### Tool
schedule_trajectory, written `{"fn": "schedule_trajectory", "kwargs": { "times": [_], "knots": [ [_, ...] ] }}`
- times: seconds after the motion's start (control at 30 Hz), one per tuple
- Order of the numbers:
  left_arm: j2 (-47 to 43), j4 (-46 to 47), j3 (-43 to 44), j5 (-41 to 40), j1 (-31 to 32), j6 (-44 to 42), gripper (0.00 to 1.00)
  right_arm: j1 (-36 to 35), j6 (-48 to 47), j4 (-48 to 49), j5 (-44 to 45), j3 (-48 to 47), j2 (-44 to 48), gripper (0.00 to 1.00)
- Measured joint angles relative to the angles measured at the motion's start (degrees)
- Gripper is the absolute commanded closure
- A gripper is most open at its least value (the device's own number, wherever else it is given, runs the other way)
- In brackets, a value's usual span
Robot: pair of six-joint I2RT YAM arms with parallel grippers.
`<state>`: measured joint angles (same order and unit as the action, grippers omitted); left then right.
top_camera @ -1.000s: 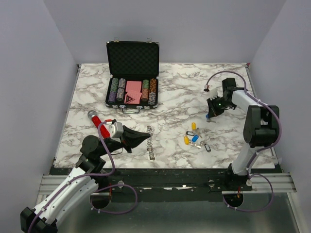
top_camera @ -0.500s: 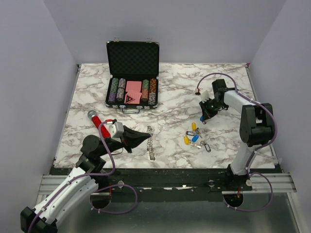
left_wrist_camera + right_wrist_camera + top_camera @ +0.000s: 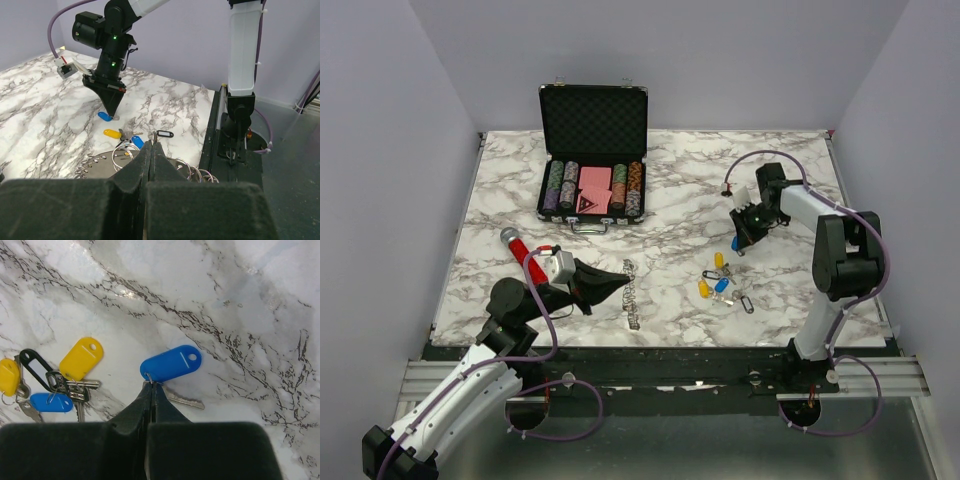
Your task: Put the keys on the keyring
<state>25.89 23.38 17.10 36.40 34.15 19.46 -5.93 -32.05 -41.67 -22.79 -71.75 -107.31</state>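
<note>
- On the right side of the white-and-grey marble tabletop (image 3: 520,200), your right hand (image 3: 151,386) points down at a slant. Its fingers are pressed together on the little wire ring of the small metal blue-tagged key (image 3: 171,362).
- The oval blue tag and the key blade both appear to lie flat on the marble. You seem to be gripping only the ring that joins them, not lifting anything.
- Gripping there makes sense to me: the ring is the part that has to be threaded, and it leaves the tag and blade free to swing aside.
- The other keys (image 3: 718,284), with yellow, blue and black plastic tags, sit in a loose cluster closer to the arm bases. They are near the blue-tagged key but apart from it.
- The silvery metal keyring (image 3: 631,295), fringed with small metal loops, is held up in the air by your left hand, left of that cluster, well apart from your right hand.
- Your left hand (image 3: 151,150) has its fingers closed on a thin metal loop of the keyring. Its tip is right at the keyring, with loops showing on both sides in the left wrist view.
- I judge it is placed there to steady the keyring while the key is brought across.
- The open black case of poker chips (image 3: 592,120) stands at the back, clear of all this.
</note>
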Motion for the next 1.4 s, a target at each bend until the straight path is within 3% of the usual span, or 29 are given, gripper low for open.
{"fn": "schedule_trajectory", "kwargs": {
  "times": [1.13, 1.23, 1.33, 1.4],
  "knots": [
    [0.0, -0.42, 0.0, 0.0, 0.0, -0.02, 1.0, 0.0, -2.08, -3.32, -3.65, -1.18, -1.68, 0.82],
    [0.0, -0.42, 0.0, -0.02, 0.0, -0.02, 1.0, 0.0, -2.08, -3.43, -3.69, -1.29, -1.92, 0.85],
    [0.0, -0.44, 0.0, -0.02, 0.0, -0.02, 1.0, 0.0, -2.14, -3.48, -3.74, -1.29, -1.97, 0.99],
    [0.0, -0.44, 0.0, -0.02, 0.0, -0.02, 1.0, 0.0, -2.32, -3.56, -3.89, -1.31, -2.01, 0.99]
  ]
}}
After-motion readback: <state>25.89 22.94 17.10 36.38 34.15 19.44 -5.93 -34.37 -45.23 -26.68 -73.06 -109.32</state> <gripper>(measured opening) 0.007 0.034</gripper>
